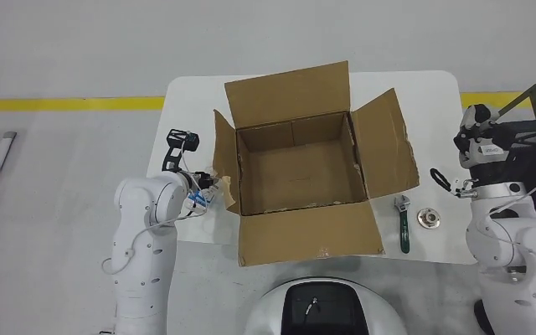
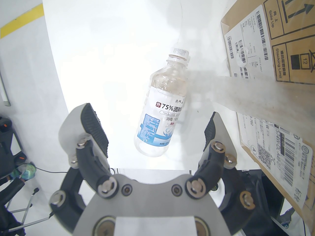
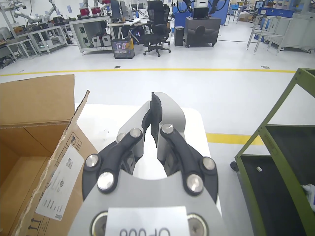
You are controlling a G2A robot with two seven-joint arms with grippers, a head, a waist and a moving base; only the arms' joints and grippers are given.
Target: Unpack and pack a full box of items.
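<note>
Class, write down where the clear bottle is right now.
In the left wrist view the bottle lies on the white table, just in front of the open left gripper, beside the cardboard box.

Box flap (image 2: 283,25) hems the bottle (image 2: 160,114) — open table (image 2: 110,37) opposite.

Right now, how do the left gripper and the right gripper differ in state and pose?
The left gripper is open; the right gripper is shut. The left gripper looks down on the bottle lying on the table; the right gripper points level, beside the box. Both hold nothing.
</note>
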